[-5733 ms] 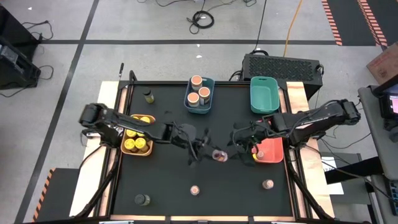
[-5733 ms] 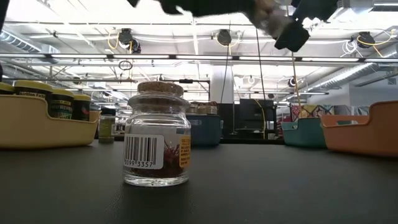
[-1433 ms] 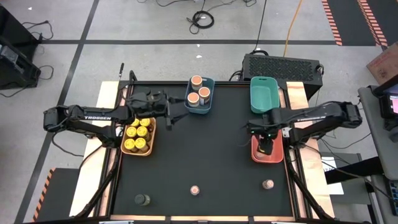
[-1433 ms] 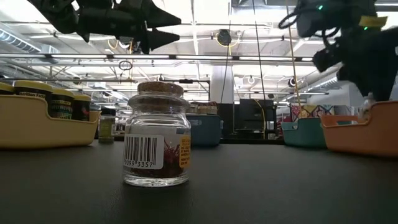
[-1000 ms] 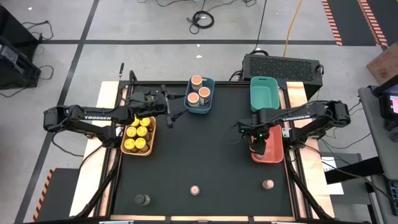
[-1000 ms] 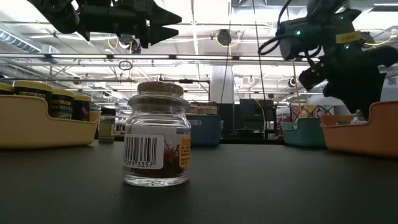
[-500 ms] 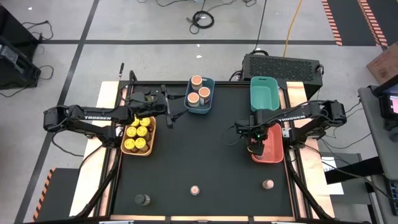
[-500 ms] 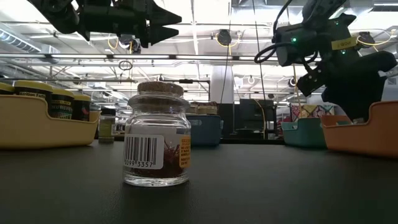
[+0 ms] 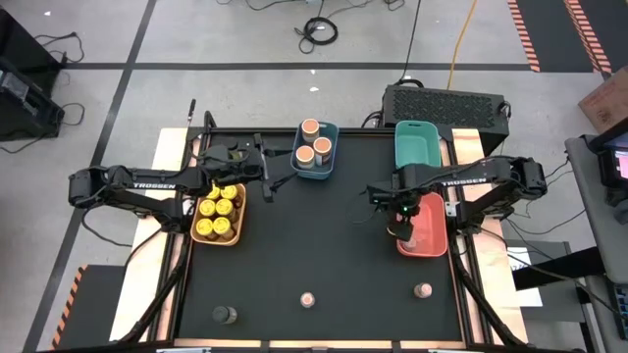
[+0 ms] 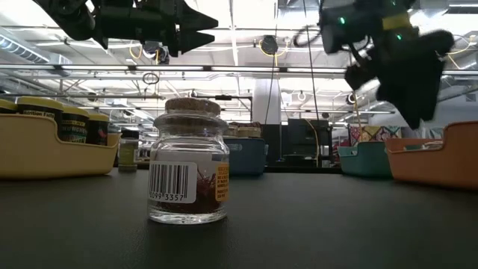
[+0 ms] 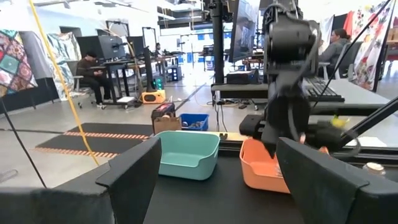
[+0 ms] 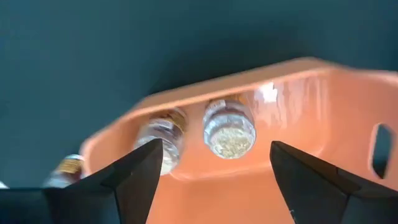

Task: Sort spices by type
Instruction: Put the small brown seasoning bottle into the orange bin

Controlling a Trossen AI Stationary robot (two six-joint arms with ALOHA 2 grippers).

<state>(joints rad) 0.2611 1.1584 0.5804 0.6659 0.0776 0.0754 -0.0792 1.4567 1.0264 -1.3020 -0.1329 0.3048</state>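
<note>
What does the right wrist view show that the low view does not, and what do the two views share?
Only the right wrist view looks down into the salmon bin, where two small cork-topped jars stand side by side, with the right hand open above them.

Only the low view shows the barcoded cork-topped jar standing alone on the mat, the yellow bin of dark jars, and the left hand raised.

Both show the salmon bin and the dark mat.

Black table (image 9: pixel 324 255): four bins (image 9: pixel 314 149), three loose jars (image 9: pixel 307 299) near front edge.
</note>
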